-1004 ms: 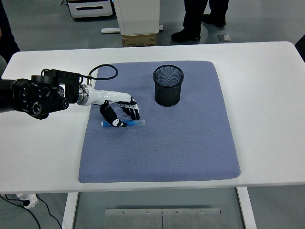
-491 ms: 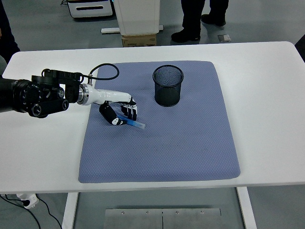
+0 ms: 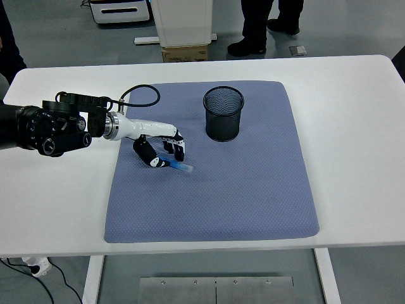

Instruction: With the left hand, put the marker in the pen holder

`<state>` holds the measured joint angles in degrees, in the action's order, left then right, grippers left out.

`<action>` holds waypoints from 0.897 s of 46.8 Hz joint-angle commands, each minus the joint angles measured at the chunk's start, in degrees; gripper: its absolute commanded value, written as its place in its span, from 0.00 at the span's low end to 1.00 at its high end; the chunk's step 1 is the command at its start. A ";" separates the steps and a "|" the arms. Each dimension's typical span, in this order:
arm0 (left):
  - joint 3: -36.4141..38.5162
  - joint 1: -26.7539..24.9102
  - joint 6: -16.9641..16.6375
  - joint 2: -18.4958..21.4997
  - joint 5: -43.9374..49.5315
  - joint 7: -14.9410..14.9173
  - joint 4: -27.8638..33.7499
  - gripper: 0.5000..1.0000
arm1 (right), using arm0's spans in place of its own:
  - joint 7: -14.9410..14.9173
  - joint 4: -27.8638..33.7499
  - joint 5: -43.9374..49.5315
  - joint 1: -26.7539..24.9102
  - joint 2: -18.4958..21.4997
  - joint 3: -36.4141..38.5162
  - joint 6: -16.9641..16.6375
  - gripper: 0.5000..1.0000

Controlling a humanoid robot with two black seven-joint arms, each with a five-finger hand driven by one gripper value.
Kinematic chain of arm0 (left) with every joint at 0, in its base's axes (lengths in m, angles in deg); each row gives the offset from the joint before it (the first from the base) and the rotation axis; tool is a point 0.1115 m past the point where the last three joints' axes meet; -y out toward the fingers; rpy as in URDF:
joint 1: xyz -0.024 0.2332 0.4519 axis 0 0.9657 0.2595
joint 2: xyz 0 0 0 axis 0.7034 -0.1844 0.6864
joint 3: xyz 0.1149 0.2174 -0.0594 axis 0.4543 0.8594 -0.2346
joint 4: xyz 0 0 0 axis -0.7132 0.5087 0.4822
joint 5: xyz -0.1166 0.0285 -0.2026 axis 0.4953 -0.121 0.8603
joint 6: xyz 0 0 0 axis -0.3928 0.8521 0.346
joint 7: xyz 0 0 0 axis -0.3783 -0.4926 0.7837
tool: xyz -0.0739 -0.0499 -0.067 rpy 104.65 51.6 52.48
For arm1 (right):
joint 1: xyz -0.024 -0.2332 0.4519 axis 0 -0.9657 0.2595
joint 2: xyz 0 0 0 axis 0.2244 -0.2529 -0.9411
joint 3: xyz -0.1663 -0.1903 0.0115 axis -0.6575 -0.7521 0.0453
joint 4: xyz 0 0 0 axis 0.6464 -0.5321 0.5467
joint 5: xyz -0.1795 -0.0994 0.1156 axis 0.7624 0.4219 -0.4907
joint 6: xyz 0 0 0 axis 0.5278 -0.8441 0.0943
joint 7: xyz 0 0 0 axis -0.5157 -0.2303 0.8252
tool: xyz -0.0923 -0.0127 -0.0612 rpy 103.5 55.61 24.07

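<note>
Since a second ago: marker (image 3: 178,164) turned slightly on mat (image 3: 253,190) | left hand (image 3: 159,147) over it, fingers opening, left of pen holder (image 3: 223,113) | likely light, stiff, slick; grip mid-barrel.

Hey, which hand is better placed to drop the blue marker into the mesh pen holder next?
Left. The left hand is at the marker on the blue mat, with the pen holder just to its upper right. No right arm is in view.
</note>
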<state>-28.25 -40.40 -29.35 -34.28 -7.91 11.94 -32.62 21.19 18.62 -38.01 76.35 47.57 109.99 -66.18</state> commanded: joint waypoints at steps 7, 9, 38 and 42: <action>0.00 -0.26 0.19 0.09 -0.08 0.85 0.17 0.44 | -0.01 0.00 0.08 -0.02 0.00 0.00 0.00 1.00; 0.08 -0.26 0.19 0.00 -0.17 0.94 0.17 0.43 | 0.08 0.00 -0.01 -0.02 0.00 0.00 0.00 1.00; 0.17 0.44 -2.80 -1.23 -3.51 0.85 0.35 0.26 | -0.01 0.00 -0.01 -0.02 0.00 0.00 0.00 1.00; 0.08 0.44 -2.89 -1.23 -3.51 0.85 0.35 0.26 | 0.08 0.00 -0.01 -0.02 0.00 0.00 0.00 1.00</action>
<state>-28.10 -39.96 -32.16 -35.49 -11.40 12.79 -32.29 21.21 18.62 -38.01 76.33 47.57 109.99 -66.18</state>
